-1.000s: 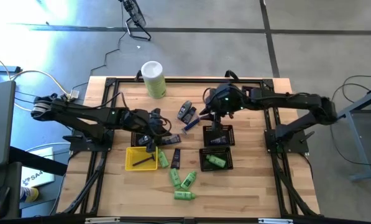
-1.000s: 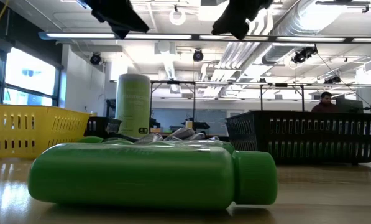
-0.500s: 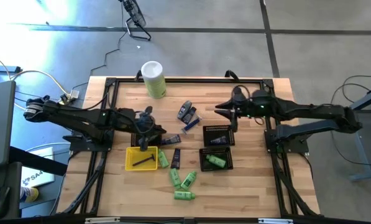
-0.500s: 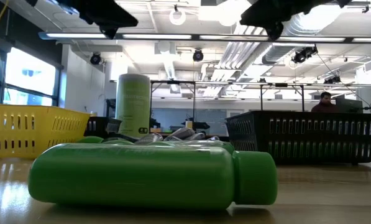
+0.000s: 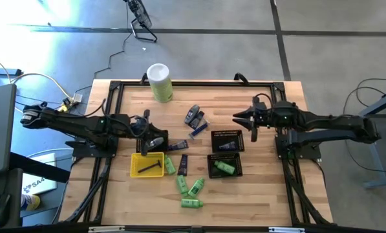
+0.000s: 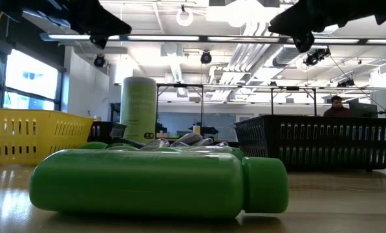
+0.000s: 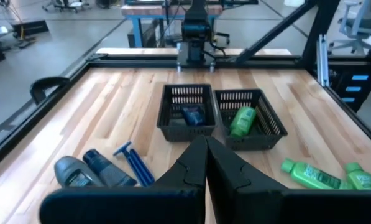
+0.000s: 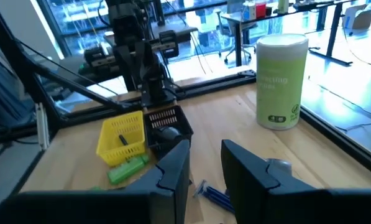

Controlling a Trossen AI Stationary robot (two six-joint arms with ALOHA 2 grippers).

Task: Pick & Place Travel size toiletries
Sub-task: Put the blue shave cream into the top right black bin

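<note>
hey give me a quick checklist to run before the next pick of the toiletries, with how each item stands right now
1. Left gripper empty, fingers shut: ok, open before grasping.
2. Right gripper empty and open: ok.
3. Both grippers clear of the black baskets: ok.
4. Loose green bottles lying on the table, nothing over them: ok.
5. Room left in the yellow tray: ok.
6. Bottle caps tight: cannot tell.

Robotics lab: exposed ceiling ducts (image 6: 322, 26), strip lights, other workbenches (image 7: 173, 7).
</note>
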